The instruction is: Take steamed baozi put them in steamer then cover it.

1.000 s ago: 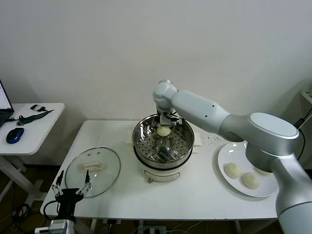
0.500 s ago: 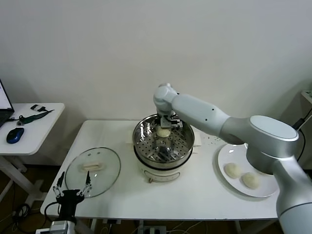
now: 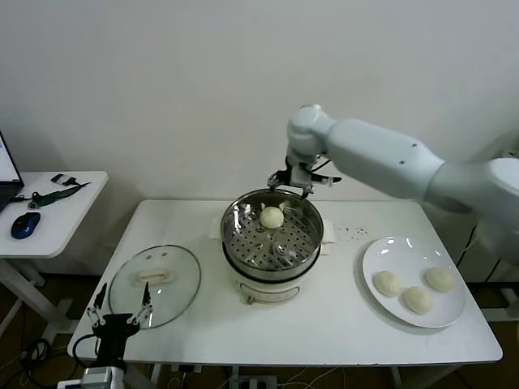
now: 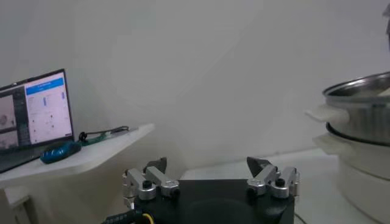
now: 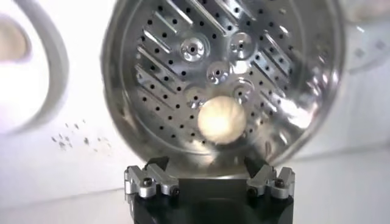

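One baozi in steamer (tray partly hidden by wall)

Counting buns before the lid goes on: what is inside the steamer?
One baozi lies on the steamer's perforated tray, uncovered. Whatever is below the tray stays hidden.

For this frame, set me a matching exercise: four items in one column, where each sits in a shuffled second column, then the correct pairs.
Things:
1. glass cover
2. single baozi
3. three baozi
4. right gripper

Places:
A. on the white plate, at the table's right
B. above the steamer's back rim, open and empty
C. flat on the table, left of the steamer
D. on the perforated tray inside the steamer

Pairs: 1-C, 2-D, 3-A, 4-B
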